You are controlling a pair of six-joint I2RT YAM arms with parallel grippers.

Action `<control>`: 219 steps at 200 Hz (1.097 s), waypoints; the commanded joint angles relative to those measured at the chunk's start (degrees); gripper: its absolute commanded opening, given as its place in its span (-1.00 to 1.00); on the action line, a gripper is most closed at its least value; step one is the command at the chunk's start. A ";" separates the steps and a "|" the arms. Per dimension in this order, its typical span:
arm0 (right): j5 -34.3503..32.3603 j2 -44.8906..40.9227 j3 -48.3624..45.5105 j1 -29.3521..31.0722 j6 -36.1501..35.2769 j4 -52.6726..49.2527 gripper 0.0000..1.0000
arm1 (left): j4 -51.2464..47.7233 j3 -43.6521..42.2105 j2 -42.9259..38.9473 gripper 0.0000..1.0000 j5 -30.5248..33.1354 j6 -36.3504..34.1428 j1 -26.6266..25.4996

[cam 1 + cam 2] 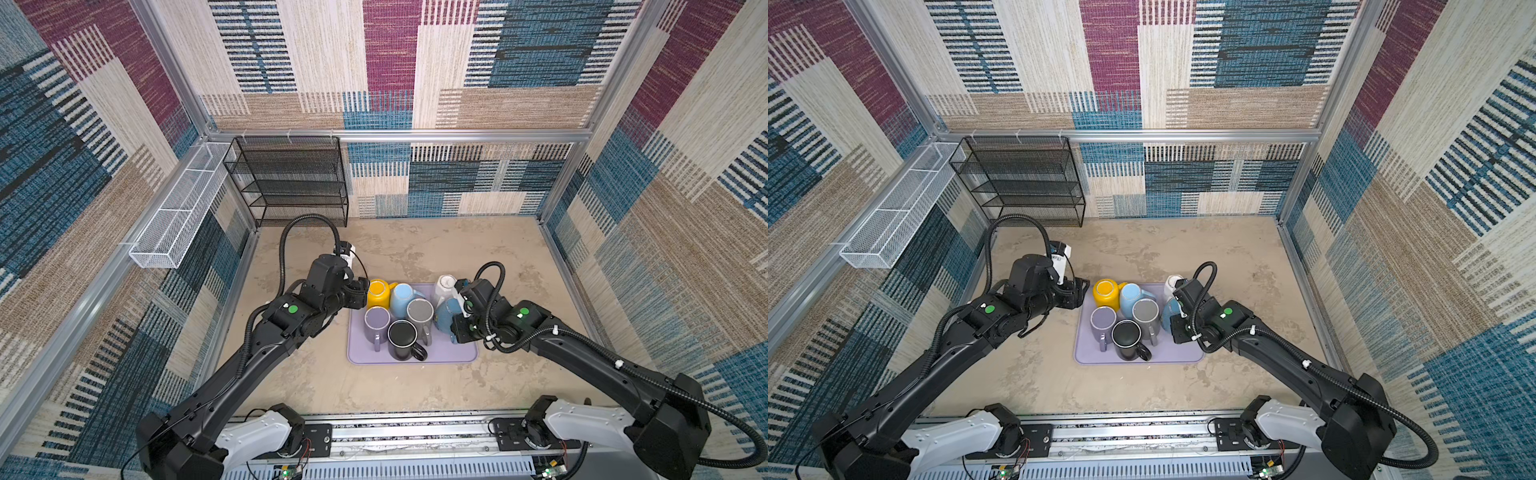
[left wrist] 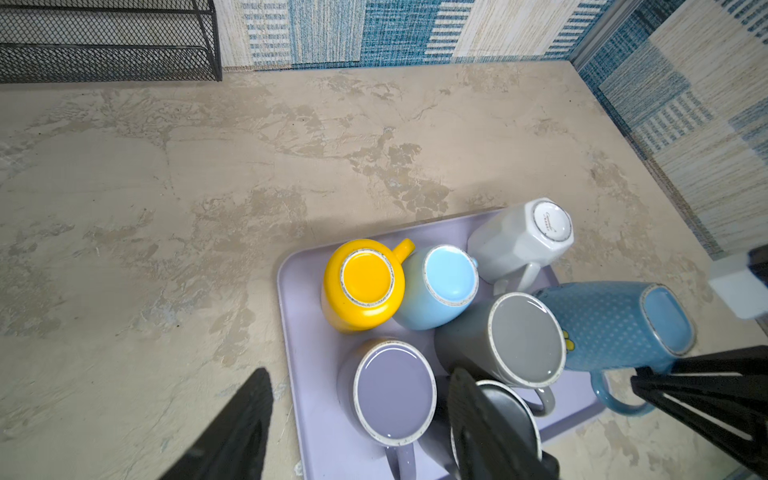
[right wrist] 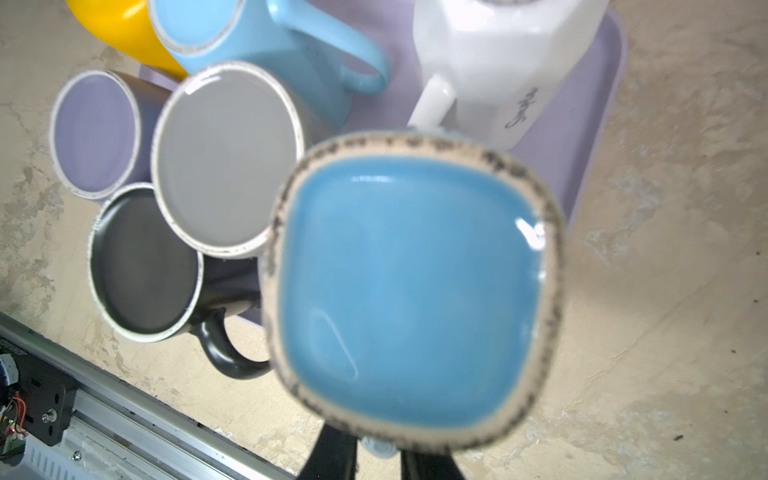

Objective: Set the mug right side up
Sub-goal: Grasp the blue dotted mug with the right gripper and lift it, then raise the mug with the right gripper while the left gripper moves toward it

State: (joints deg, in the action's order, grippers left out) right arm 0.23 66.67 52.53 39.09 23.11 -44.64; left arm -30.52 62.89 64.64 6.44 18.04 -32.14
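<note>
The right gripper [image 3: 378,451] is clamped tight on the handle [image 2: 619,399] of the dotted mug [image 2: 611,324]. It holds the mug tipped on its side over the right edge of the tray [image 1: 449,353]. The glazed base faces back along the arm and the mouth points in toward the grey mug [image 2: 525,338]. I'd say the handle was the sensible place to take it. The body is too broad for those jaws, and a grip on the handle lets the wrist roll the mug over.

It looks raised off the tray rather than resting on it, though I can't be sure the lower side is clear. Raising it makes sense: the other mugs sit base-up and packed close, with the grey one and the white mug [image 2: 521,241] just beside it. There is no room to turn it down among them.

By my reckoning the turn is about half done, sideways and not yet mouth-up. The rest of the roll wants to happen out over the bare surface to the right, so the rim doesn't clip the grey mug.

The left gripper [image 2: 358,370] hangs partly open with nothing in it. In both top views it is by the tray's far left corner, next to the yellow mug [image 1: 378,293], well away from the work.
</note>
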 commanded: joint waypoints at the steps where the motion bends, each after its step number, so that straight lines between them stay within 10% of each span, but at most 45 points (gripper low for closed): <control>1: -1.27 -0.97 1.88 0.02 -0.79 1.49 -1.00 | -1.10 0.83 0.56 0.29 -5.04 0.56 1.14; 219: 7.86 2.81 13.31 0.02 -4.59 14.14 -1.00 | 17.27 -10.19 0.73 0.22 -29.46 5.46 3.91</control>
State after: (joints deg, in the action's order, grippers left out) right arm 4.86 69.43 65.08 39.09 19.20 -38.79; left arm -18.22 53.23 65.87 -19.14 22.02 -28.58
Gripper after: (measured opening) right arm 0.184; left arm 0.612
